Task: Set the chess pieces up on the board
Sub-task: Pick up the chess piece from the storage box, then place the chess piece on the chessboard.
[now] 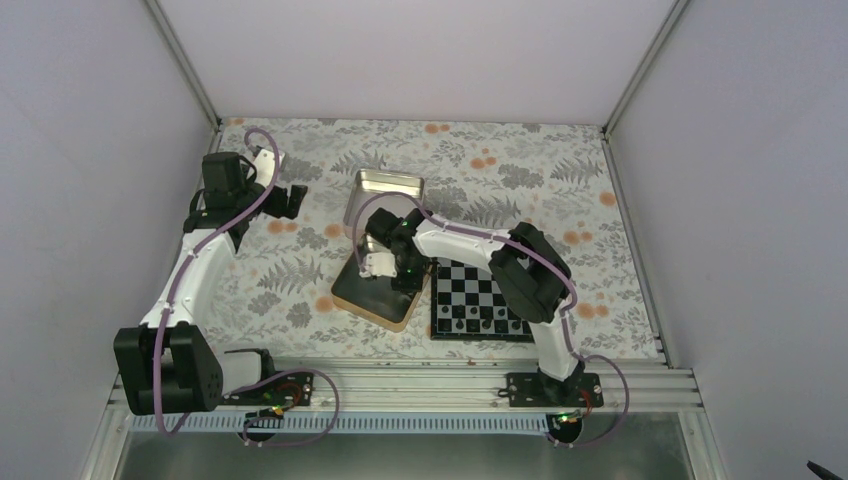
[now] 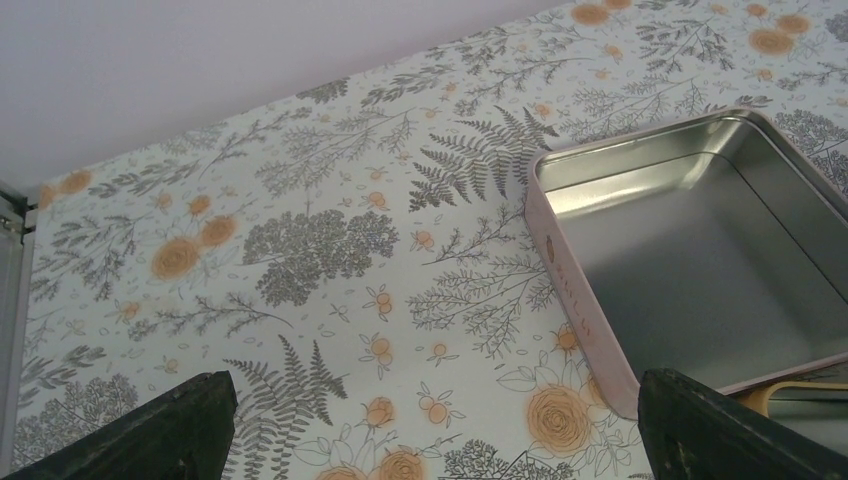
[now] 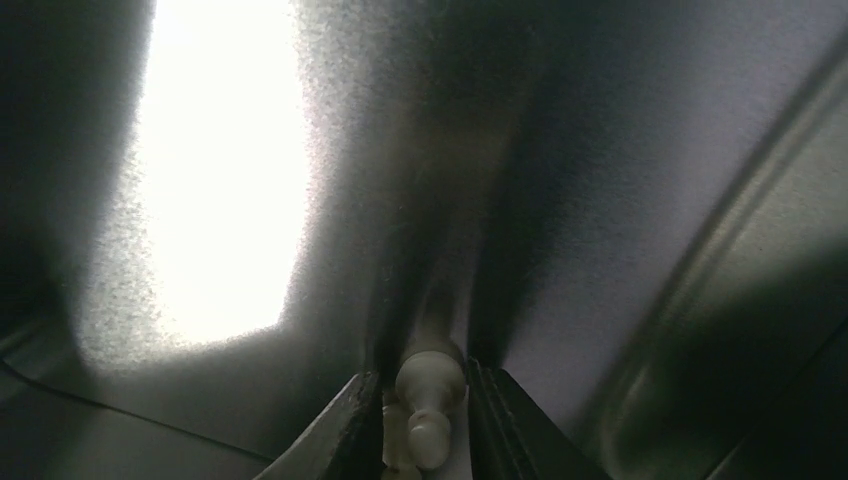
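The right hand (image 3: 425, 435) is down inside a shallow square tin with a tan rim (image 1: 378, 318). This tin sits on the floral-patterned surface (image 1: 290, 270) at about 9 o'clock from the small black-and-silver chequered chessboard (image 1: 476, 280), just beside its left edge.

In the right wrist view, one tiny cream-white chess piece (image 3: 430, 385) stands at 6 o'clock in the frame, right between the two dark fingers (image 3: 350, 435). One finger flanks it at 9 o'clock and the other at 3 o'clock. The hand is closing in on the piece, with both fingers not yet pressed against its sides, and its rounded knob and collar show in the gap. Which chess figure it is cannot be told. Behind it is the dull metal floor of the tin, with a bright glare patch towards 11 o'clock and the tin's curved wall towards 4 o'clock.

The chessboard lies flat in front of the right arm's base, and a few tiny dark pieces (image 1: 470, 318) stand along its near rows.

The left hand (image 1: 288, 200) hangs over the surface at about 9 o'clock from a second shallow square silver metal tin (image 1: 392, 186). That tin lies at 12 o'clock from the tan-rimmed one. In the left wrist view the left hand's fingertips (image 2: 150, 430) are spread wide, with only the patterned surface between them. The silver tin shows at 3 o'clock, its inside bare metal.
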